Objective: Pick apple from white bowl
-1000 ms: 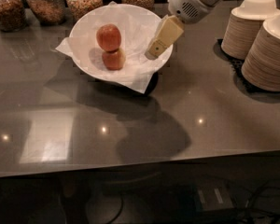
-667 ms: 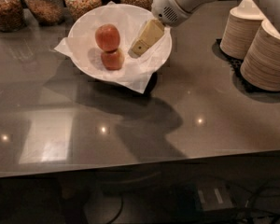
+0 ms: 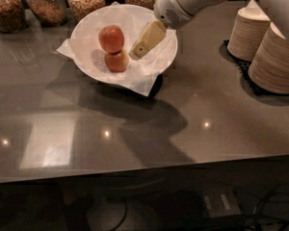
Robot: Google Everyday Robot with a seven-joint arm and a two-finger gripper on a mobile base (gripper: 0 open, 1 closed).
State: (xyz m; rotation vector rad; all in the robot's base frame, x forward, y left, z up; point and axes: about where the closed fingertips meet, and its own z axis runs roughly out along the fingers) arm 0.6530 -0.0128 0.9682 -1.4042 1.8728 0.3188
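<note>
The white bowl (image 3: 156, 64), lined with crinkled white paper, sits at the back middle of the grey counter. Two apples lie in it, touching. The rounder, deeper red apple (image 3: 111, 38) is the farther one; the paler orange-tan apple (image 3: 117, 61) lies just in front of it. My gripper (image 3: 135, 53) reaches in from the upper right on a white arm. Its beige fingers hang over the bowl, just right of the two apples and close to the paler one. It holds nothing.
Several glass jars of grains (image 3: 86, 0) stand along the back edge behind the bowl. Two stacks of beige paper bowls (image 3: 274, 57) stand on a dark mat at the right. The counter's front edge runs across the lower part of the view.
My gripper has moved left across the bowl, from its right rim to just beside the apples. The apples and the bowl have stayed put.
</note>
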